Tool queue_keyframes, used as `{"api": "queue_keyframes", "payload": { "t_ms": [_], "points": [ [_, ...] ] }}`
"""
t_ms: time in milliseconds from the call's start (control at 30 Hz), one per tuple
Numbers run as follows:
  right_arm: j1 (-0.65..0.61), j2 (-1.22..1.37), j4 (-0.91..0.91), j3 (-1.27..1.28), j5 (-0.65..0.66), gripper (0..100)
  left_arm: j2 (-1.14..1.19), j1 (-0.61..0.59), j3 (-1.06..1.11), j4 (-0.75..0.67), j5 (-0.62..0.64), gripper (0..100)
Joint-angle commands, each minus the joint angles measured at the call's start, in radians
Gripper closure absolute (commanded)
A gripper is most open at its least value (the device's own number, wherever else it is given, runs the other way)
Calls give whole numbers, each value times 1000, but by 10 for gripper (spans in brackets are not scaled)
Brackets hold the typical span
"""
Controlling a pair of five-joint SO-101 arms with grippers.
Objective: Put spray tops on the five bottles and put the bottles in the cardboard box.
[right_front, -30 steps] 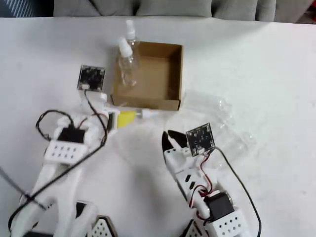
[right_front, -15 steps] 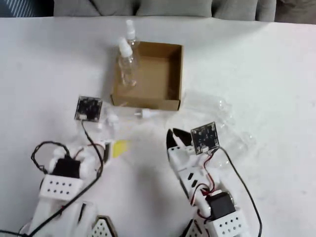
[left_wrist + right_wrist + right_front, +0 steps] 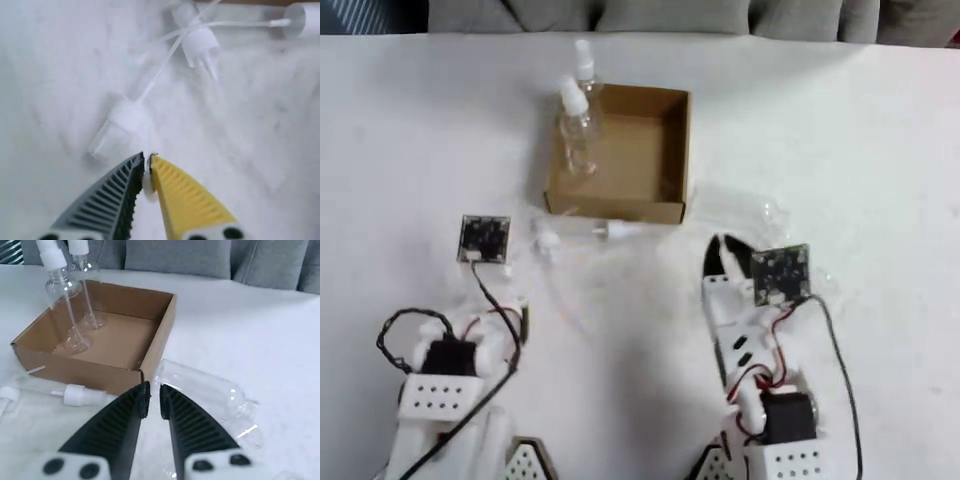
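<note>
The cardboard box (image 3: 665, 150) sits mid-table with two clear bottles (image 3: 577, 125) standing in its left side, spray tops on. Loose spray tops (image 3: 546, 241) (image 3: 617, 229) lie just in front of the box. Uncapped clear bottles (image 3: 765, 215) lie on their sides to its right. My left gripper (image 3: 146, 159), grey and yellow, is shut low over the table, with one loose spray top (image 3: 124, 121) just beyond its tips. My right gripper (image 3: 154, 392) (image 3: 720, 250) is slightly open with nothing in it, near the box's front right corner, beside a lying bottle (image 3: 200, 387).
White tablecloth covers the table (image 3: 880, 130). A grey sofa (image 3: 200, 255) runs along the far edge. Both arms' bases and cables (image 3: 440, 360) occupy the near edge. Another lying bottle (image 3: 815, 285) is right of my right arm.
My left arm has pulled back from the box front toward the near edge. My right arm has shifted right and a little forward, toward the lying bottles.
</note>
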Motion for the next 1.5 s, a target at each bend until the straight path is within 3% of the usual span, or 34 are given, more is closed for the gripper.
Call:
{"api": "queue_keyframes", "payload": {
  "t_ms": [0,233,533,767,1100,1200,1333,1467],
  "points": [
    [44,53,64,-149,21,983,-35,-12,34,-69,0,976],
    [76,493,186,-434,21,981,-101,-12,61,-48,-48,974],
    [203,1049,576,-908,61,981,-232,-12,112,-17,-48,976],
    [268,1291,839,-1200,519,981,-355,-12,147,40,-48,976],
    [245,1331,869,-1221,1168,973,-524,-12,189,124,-48,976],
    [245,1333,940,-1223,1347,894,-564,-12,199,149,-48,976],
    [229,1333,969,-1223,1462,771,-598,-12,207,153,-48,976],
    [199,1334,969,-1221,1568,755,-601,-12,207,166,-48,976]
  ]
}}
